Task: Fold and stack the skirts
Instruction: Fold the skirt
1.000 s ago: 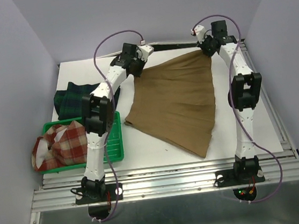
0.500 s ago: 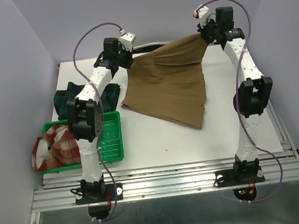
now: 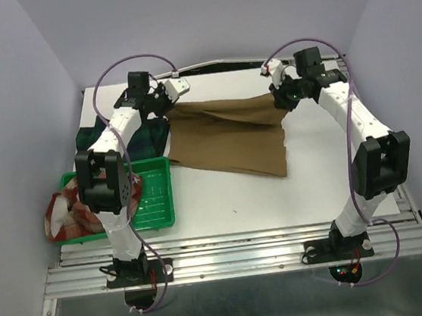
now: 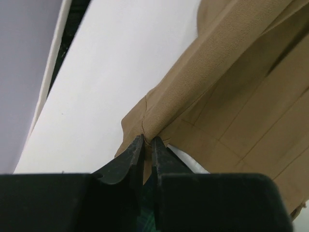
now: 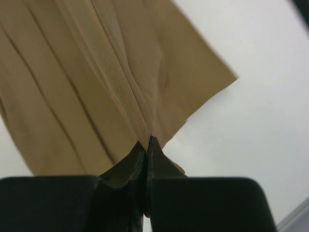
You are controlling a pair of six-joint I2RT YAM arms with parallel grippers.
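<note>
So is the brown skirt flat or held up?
Held up, not flat: the left gripper and right gripper each pinch a corner of the brown skirt; its hem lies on the table.

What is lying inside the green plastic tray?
The red-orange-white plaid cloth skirt, bunched in the left part of the green plastic tray and spilling over its left rim. The left arm covers the middle. The right part shows bare floor.

Lettering on tan skirt [image 3: 231, 136]: I read none.
Lettering on green tray [image 3: 155, 201]: I read none.
Lettering on table [image 3: 277, 204]: I read none from here.
</note>
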